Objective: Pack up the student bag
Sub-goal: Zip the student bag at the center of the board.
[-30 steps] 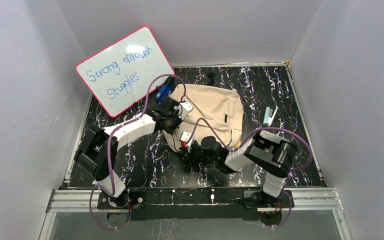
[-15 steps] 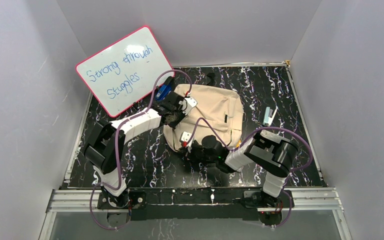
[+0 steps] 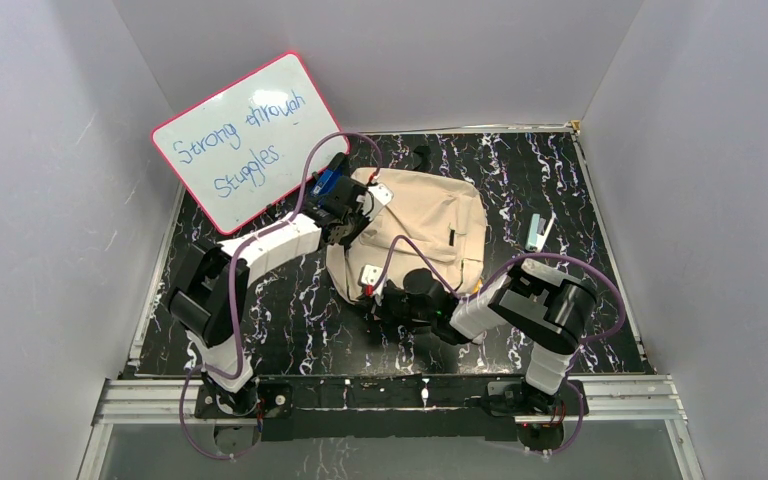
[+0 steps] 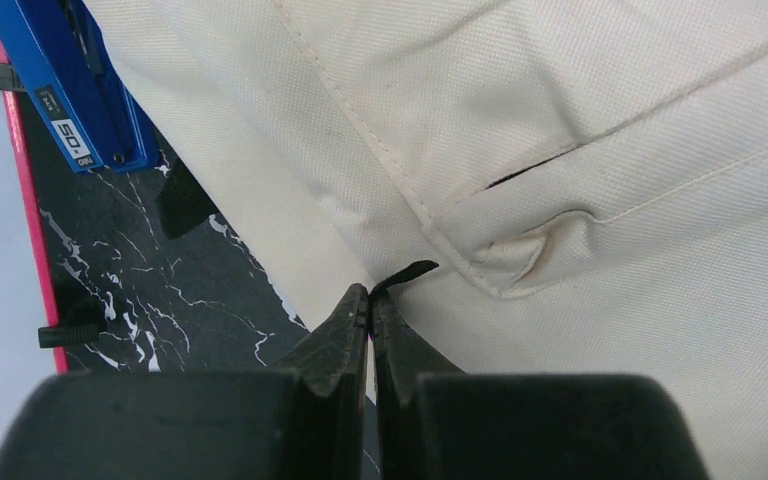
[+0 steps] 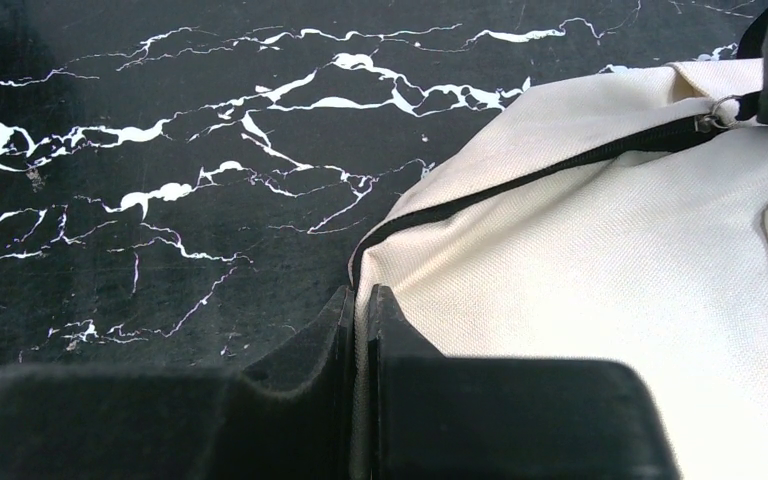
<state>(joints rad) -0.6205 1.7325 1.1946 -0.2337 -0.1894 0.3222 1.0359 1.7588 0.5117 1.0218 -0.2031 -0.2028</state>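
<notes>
The student bag [image 3: 430, 225], beige fabric, lies flat in the middle of the table. My left gripper [image 3: 352, 205] is at the bag's far left edge. In the left wrist view its jaws [image 4: 369, 295] are shut on a thin black zipper pull [image 4: 407, 271] of the bag [image 4: 580, 150]. My right gripper [image 3: 402, 297] is at the bag's near edge. In the right wrist view it [image 5: 358, 295] is shut on the bag's fabric [image 5: 580, 280] beside the end of the dark zipper line [image 5: 550, 172]. The inside of the bag is hidden.
A whiteboard [image 3: 250, 140] with a pink rim leans at the back left. A blue boxy item [image 3: 327, 183] lies between it and the bag; it also shows in the left wrist view [image 4: 70, 90]. A small teal and white item [image 3: 537, 232] lies right of the bag.
My left gripper has moved along the bag's left edge toward the far side, still shut. The right arm has not moved.
</notes>
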